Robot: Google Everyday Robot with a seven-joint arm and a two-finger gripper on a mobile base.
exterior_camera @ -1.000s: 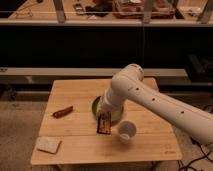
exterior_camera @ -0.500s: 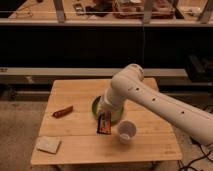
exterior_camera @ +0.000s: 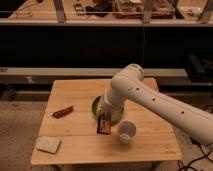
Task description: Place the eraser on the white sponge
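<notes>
Wooden table [exterior_camera: 75, 131]: gripper [exterior_camera: 103, 115] clamped on eraser [exterior_camera: 104, 125] by green plate [exterior_camera: 95, 107], white sponge [exterior_camera: 48, 144] well apart.

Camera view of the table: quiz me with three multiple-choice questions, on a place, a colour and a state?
1. The white sponge lies: A) at the near-left corner of the table; B) on the floor; C) under the cup.
2. The plate is: A) red; B) green; C) blue.
3. The eraser is: A) on the sponge; B) in the cup; C) held on end in the jaws of the gripper.
Answers: A, it sits alone by that corner; B, its rim shows green; C, the gripper hangs beside the plate, shut on it.
</notes>
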